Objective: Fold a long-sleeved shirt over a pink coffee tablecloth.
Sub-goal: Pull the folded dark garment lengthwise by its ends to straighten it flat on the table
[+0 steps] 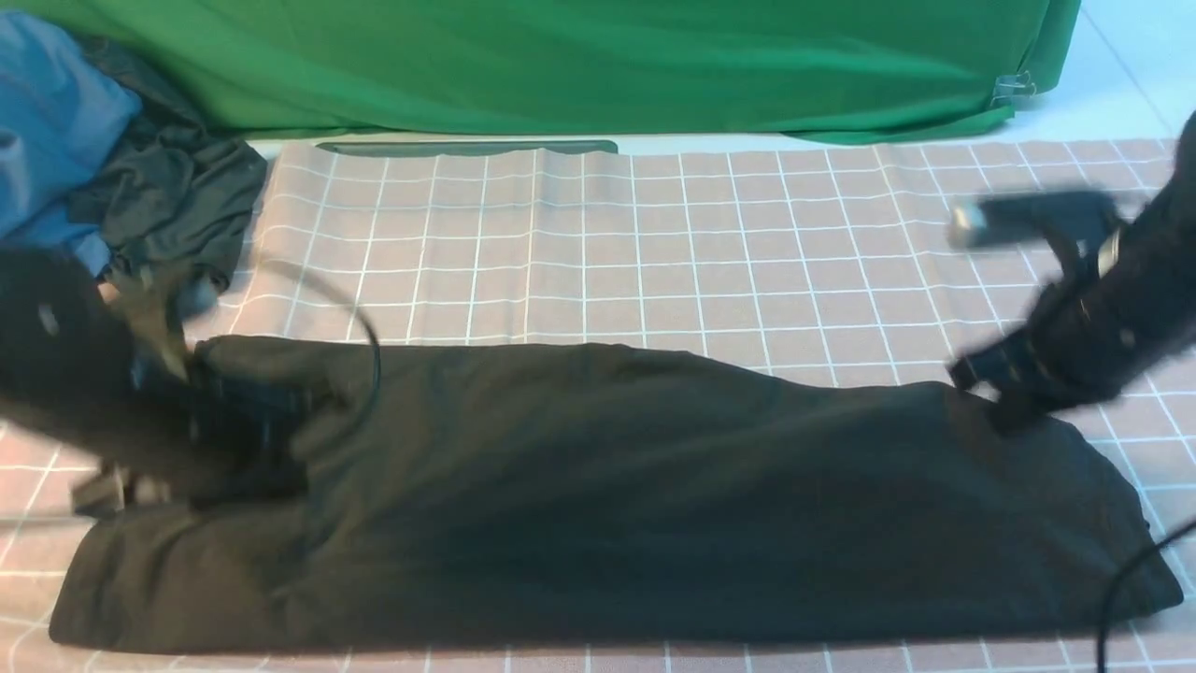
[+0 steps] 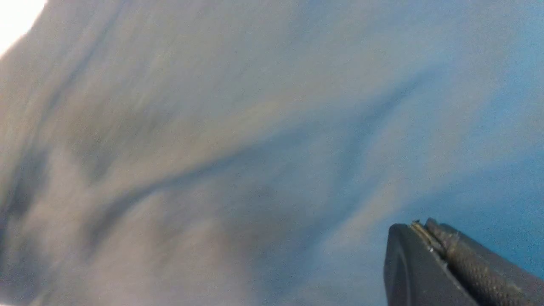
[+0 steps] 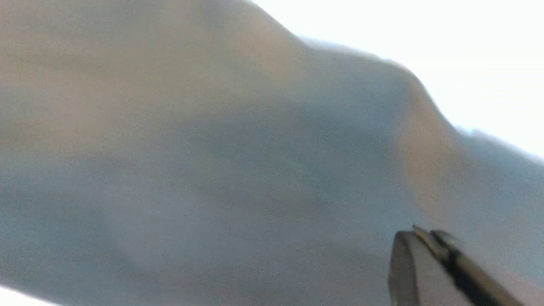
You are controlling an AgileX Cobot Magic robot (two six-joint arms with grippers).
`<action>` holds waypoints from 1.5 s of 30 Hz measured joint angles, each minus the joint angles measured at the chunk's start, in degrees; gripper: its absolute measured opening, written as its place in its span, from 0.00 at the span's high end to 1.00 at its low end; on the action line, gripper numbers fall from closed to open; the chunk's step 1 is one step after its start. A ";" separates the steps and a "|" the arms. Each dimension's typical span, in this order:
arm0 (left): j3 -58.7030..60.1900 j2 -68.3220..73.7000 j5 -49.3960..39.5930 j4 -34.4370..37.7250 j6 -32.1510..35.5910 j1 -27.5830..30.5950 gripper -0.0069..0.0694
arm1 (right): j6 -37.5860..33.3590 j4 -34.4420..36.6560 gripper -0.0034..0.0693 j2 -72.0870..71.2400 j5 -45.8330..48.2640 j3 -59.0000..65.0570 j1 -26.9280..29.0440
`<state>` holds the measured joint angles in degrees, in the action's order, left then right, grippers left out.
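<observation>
Across the near half of the table: big black cotton long-sleeved shirt (image 1: 654, 486), already narrowed into one long band and lying flat.
What it sits on: wide dusty-pink tablecloth with a thin white grid (image 1: 747, 243). Bare cloth shows beyond the far edge, and a strip shows at the near edge too.
Long axis: runs straight left-to-right across the robot's front, so the two short ends point at the two arms.
Left gripper (image 1: 262, 421): raised over the band's left end, above the fabric. Blurry in the front view, but the left wrist view shows the jaws pressed shut. I can't tell if any cloth is pinched between them.
Right gripper (image 1: 1014, 416): tip is in the air above the band's far edge, near the right end. Jaws look closed in the right wrist view as well, with grey fabric filling the picture behind them. Can't tell about a pinch here either.
Who's nearer what: each arm has its own end, and the middle of the band is well apart from both.
My guess for the next move: bring one short end over toward the other, so the fold line crosses the long axis.
Further out: smaller dark grey garment (image 1: 177, 196) bunched with blue cloth (image 1: 47, 121) at far left, and plain bright green cloth (image 1: 561, 65) along the back.
</observation>
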<state>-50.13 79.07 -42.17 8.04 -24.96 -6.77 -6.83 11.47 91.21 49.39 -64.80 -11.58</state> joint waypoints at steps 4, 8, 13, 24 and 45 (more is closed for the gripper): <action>-9.03 3.57 -2.15 0.75 0.31 -0.08 0.89 | -2.45 5.02 0.88 1.22 -1.02 -4.42 -2.59; -17.05 10.79 -3.01 6.34 5.72 -1.48 0.89 | -2.56 5.89 0.89 8.02 -1.31 -10.98 -6.47; -17.00 16.65 -4.37 9.92 10.47 -4.17 0.89 | -2.58 6.44 0.89 16.16 -0.95 -14.14 -8.98; -10.04 17.89 -1.24 8.51 10.82 -4.66 0.89 | 7.34 -8.41 0.88 21.92 1.49 -12.12 -9.18; -10.04 4.94 -2.52 7.81 12.28 -4.66 0.89 | 2.77 1.08 0.78 5.29 -9.64 2.50 -3.75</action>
<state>-60.17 84.01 -44.69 15.86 -12.68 -11.43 -4.06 12.54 96.51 39.74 -62.30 -15.32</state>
